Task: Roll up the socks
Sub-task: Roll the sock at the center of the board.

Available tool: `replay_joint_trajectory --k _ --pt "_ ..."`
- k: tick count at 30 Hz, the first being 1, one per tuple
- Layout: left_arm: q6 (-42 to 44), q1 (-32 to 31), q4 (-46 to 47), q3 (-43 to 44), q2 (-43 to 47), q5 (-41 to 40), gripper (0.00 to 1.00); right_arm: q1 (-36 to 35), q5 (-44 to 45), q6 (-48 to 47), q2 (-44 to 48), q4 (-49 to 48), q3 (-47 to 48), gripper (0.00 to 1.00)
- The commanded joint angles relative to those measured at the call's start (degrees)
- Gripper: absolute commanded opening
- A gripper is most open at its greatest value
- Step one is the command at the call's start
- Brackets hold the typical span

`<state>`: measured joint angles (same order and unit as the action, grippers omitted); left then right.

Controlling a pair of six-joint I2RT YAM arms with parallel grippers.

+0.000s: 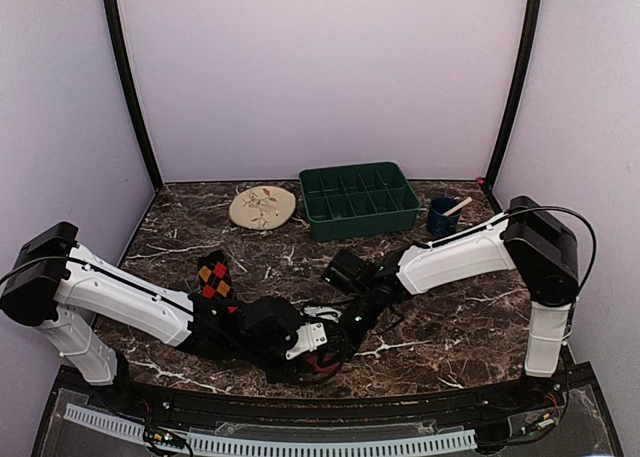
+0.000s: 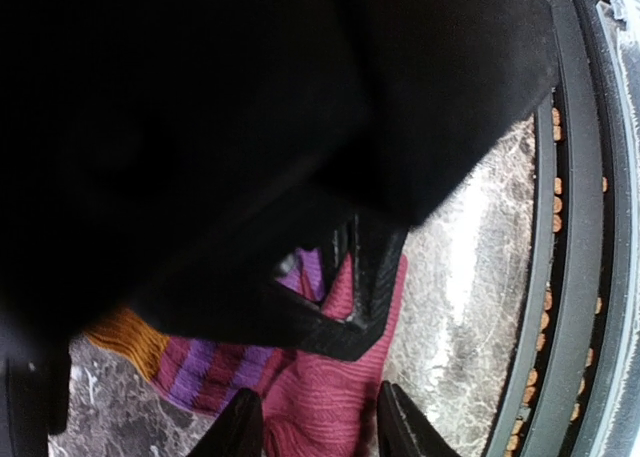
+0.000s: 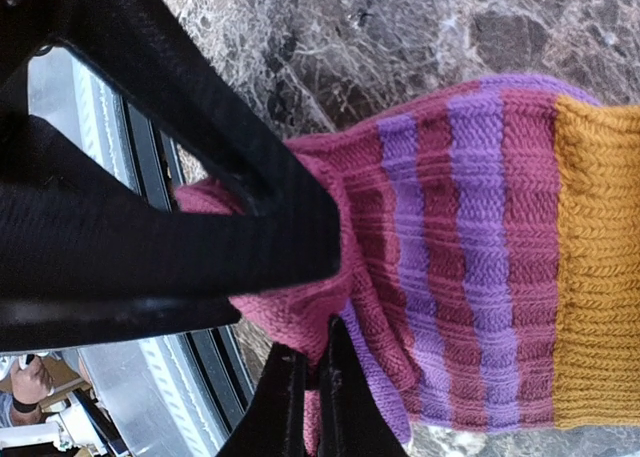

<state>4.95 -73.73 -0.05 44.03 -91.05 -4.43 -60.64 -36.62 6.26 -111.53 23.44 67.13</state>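
Observation:
The magenta sock (image 3: 470, 267) with purple stripes and an orange cuff (image 3: 600, 267) lies bunched on the marble near the table's front edge (image 1: 328, 363). My right gripper (image 3: 312, 362) is shut, pinching a fold of its magenta fabric. My left gripper (image 2: 320, 417) straddles a thick fold of the same sock (image 2: 330, 372), with fabric filling the gap between its fingers. Both grippers meet over this sock, the left gripper (image 1: 318, 349) beside the right gripper (image 1: 345, 335). The black argyle sock (image 1: 213, 280) lies to the left, partly under my left arm.
A beige floral plate (image 1: 262, 206), a green divided tray (image 1: 360, 199) and a dark blue cup (image 1: 441, 217) holding a wooden stick stand along the back. The table's front rail (image 2: 560, 277) runs close by the grippers.

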Motion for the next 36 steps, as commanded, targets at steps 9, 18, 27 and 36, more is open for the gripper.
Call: replay_joint_trajectory --k 9,18,27,36 --pt "2.34 -0.43 -6.45 2.54 -4.41 1.04 0.27 0.69 -0.38 -2.48 -1.42 3.94 1.21 0.0" --pt "-0.97 -0.42 -9.53 3.24 -6.97 3.62 0.09 1.23 -0.5 -2.78 -1.25 4.94 1.51 0.0" --pt "-4.53 0.24 -10.03 3.51 -9.05 5.0 0.0 1.39 -0.31 -1.95 -0.18 4.11 0.34 0.06" --pt "-7.36 5.7 -8.02 2.01 -7.4 12.35 0.0 1.99 -0.26 -0.32 2.15 1.08 -4.05 0.25"
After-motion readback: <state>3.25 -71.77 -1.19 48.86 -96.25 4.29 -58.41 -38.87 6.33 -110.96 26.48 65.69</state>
